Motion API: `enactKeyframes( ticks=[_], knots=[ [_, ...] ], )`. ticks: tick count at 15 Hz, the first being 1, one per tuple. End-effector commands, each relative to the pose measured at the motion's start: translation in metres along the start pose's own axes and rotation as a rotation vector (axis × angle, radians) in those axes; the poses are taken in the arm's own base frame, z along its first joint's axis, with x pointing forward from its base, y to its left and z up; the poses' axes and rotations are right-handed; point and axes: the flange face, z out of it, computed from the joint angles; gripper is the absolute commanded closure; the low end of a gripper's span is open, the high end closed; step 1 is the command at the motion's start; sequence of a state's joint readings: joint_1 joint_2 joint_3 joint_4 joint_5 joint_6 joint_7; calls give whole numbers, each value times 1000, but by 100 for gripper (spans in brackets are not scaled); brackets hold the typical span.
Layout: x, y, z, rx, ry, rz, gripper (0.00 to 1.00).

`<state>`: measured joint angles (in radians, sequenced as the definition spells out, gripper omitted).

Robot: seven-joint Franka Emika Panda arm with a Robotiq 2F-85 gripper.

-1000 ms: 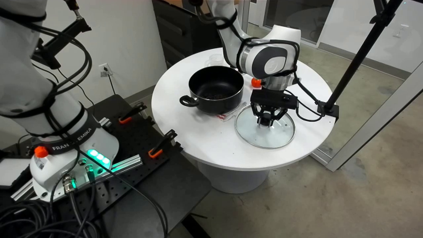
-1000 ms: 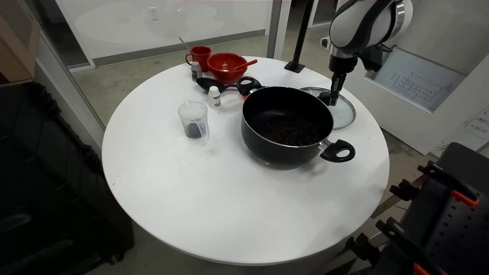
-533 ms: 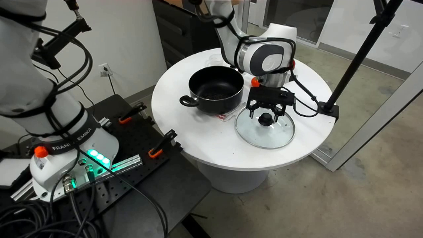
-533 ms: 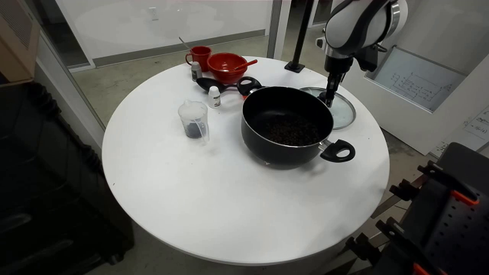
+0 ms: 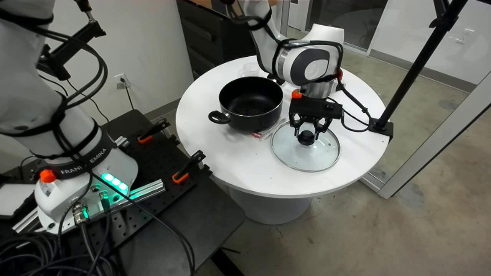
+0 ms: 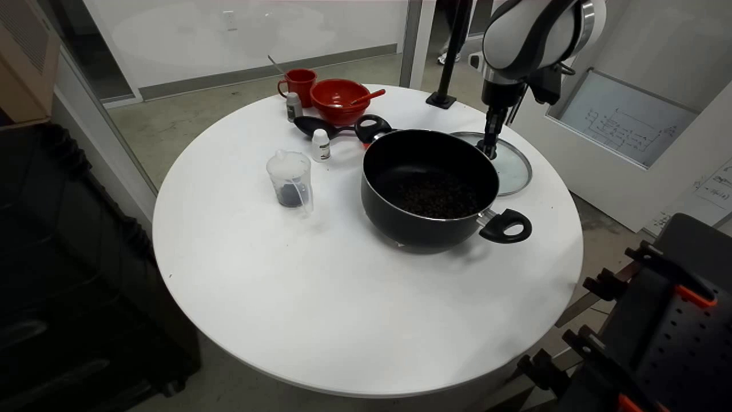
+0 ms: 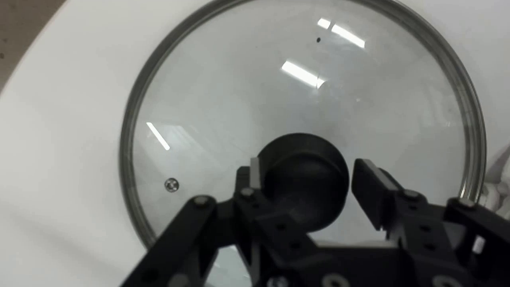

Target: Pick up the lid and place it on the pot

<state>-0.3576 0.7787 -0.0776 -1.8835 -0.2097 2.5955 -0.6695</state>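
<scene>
Fingers (image 7: 368,189) on my end effector (image 5: 306,136) came closer together just now, and the lid (image 5: 307,161) slid a tiny bit on the white surface (image 6: 320,320). They stood part way apart, with the lid's black knob (image 7: 306,191) between them. From the wrist view I saw a thin gap by one finger, but I could not tell if the other one touched the knob. The lid lay on the surface near the black pot (image 6: 409,226), and small dark bits (image 6: 437,194) sat in the pot.
</scene>
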Motion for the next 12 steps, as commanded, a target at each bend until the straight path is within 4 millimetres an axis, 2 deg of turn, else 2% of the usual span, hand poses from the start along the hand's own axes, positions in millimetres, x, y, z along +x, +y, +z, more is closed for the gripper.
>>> enactKeyframes(
  ticks=[1, 2, 5, 7, 12],
  knots=[
    [2, 4, -5, -13, 1, 4, 71],
    [3, 5, -5, -13, -5, 12, 75],
    [10, 7, -17, -9, -49, 39, 75],
    [22, 7, -41, -6, -66, 58, 75],
    [66, 8, -111, -65, -30, 124, 75]
  ],
)
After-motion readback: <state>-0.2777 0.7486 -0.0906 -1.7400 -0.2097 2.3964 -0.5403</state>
